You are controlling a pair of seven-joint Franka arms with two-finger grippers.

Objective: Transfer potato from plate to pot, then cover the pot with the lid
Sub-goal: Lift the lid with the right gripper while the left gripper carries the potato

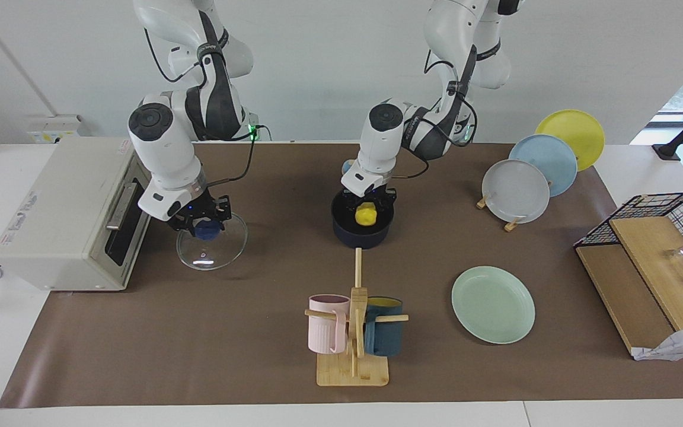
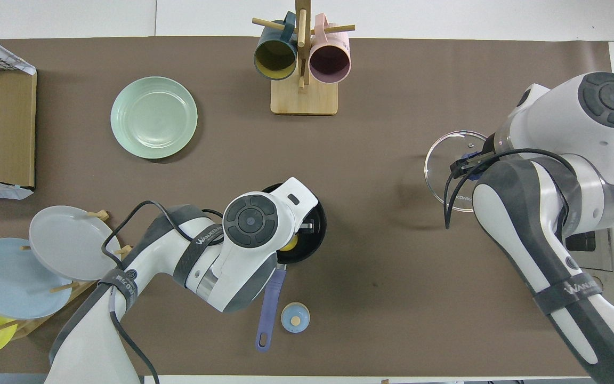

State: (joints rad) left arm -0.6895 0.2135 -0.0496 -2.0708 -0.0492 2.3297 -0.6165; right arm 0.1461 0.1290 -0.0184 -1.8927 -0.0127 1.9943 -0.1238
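The yellow potato sits in the mouth of the dark navy pot, held in my left gripper, which is lowered into the pot's opening. In the overhead view my left wrist covers most of the pot, and its blue handle points toward the robots. The mint-green plate lies bare, farther from the robots than the pot. My right gripper is shut on the blue knob of the glass lid, which is above the mat beside the toaster oven.
A toaster oven stands at the right arm's end. A wooden mug rack with pink and teal mugs stands farther out than the pot. A rack of three plates and a wire basket are at the left arm's end. A small blue bell sits by the pot handle.
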